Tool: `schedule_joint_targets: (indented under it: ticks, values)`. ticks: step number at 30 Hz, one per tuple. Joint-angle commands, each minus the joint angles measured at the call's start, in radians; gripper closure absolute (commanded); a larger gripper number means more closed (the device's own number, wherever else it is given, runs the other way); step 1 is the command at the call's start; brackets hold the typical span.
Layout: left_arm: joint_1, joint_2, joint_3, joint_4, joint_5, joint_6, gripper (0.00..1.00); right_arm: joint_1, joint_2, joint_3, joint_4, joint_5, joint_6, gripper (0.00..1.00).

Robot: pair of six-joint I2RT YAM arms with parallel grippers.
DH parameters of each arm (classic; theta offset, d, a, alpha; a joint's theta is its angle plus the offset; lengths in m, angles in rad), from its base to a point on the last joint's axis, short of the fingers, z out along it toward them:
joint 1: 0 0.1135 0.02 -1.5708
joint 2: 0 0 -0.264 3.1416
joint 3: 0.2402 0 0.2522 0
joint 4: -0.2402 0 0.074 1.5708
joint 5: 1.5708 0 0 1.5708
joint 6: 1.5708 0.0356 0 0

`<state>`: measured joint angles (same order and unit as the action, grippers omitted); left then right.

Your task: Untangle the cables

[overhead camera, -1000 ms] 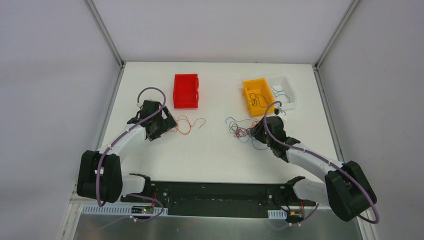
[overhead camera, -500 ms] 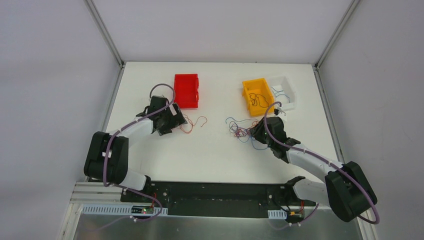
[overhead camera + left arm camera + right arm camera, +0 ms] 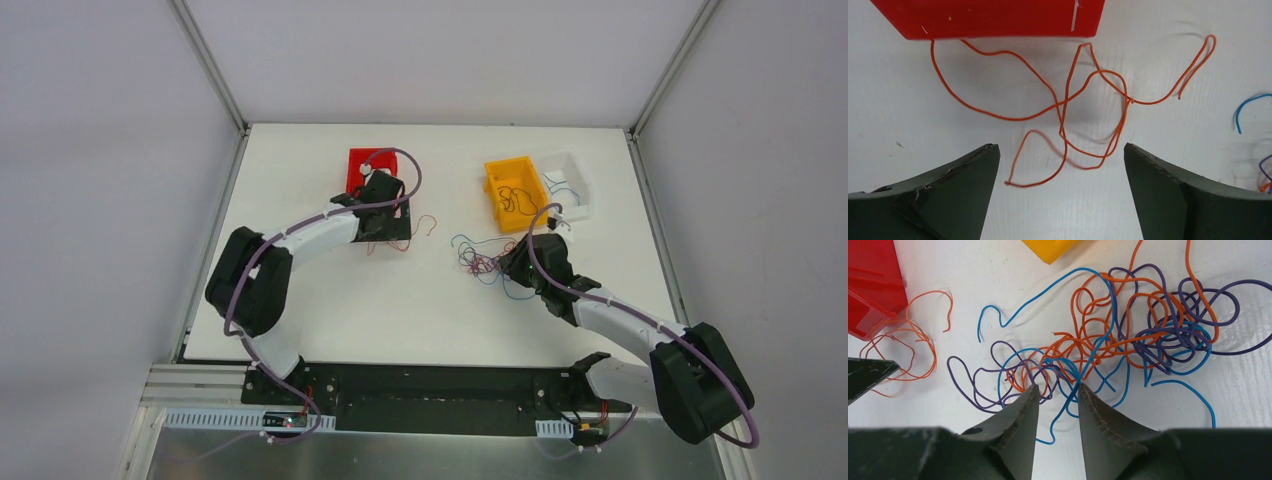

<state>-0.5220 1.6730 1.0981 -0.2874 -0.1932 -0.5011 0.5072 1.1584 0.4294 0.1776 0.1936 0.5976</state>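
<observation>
On the white table (image 3: 400, 300), the left gripper (image 3: 1062, 147) has swung right to the near wall of the red plastic bin (image 3: 988, 17). Its jaws are wide apart over a loose orange wire (image 3: 1068, 105) that touches that wall. The right gripper (image 3: 1055, 390) stays at the multicoloured cable tangle (image 3: 1128, 330), jaws narrowly apart around a blue strand (image 3: 1068, 400). Bare tabletop lies between wire and tangle.

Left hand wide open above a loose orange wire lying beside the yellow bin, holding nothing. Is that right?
One thing is off: the bin is red, not yellow. The left wrist view shows the left hand wide open above the loose orange wire beside it, holding nothing.
</observation>
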Motion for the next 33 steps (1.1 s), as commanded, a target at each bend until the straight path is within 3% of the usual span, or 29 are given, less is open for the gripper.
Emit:
schedule_joint_targets:
  ticks: [1,10,17,19,25,27,33]
  values:
    - [-0.038,0.087,0.118,-0.134,-0.187,0.054,0.01,-0.003,-0.006,0.003,0.034,-0.007,-0.012,0.63]
    - [-0.072,0.258,0.279,-0.171,-0.223,0.04,0.01,-0.003,-0.008,0.003,0.036,-0.008,-0.011,0.64]
    - [-0.069,0.328,0.33,-0.17,-0.121,-0.014,0.02,-0.003,-0.018,0.0,0.034,-0.006,-0.013,0.64]
    - [-0.06,0.339,0.331,-0.17,-0.094,-0.026,0.17,-0.003,-0.022,-0.001,0.035,-0.004,-0.013,0.64]
    - [-0.035,0.318,0.285,-0.162,-0.047,-0.05,0.84,-0.004,-0.036,-0.007,0.033,0.0,-0.015,0.64]
    - [-0.033,0.29,0.262,-0.162,-0.056,-0.048,1.0,-0.004,-0.037,-0.007,0.033,0.001,-0.015,0.64]
    - [-0.032,0.103,0.192,-0.206,-0.048,-0.002,1.0,-0.004,-0.036,-0.007,0.035,0.001,-0.014,0.65]
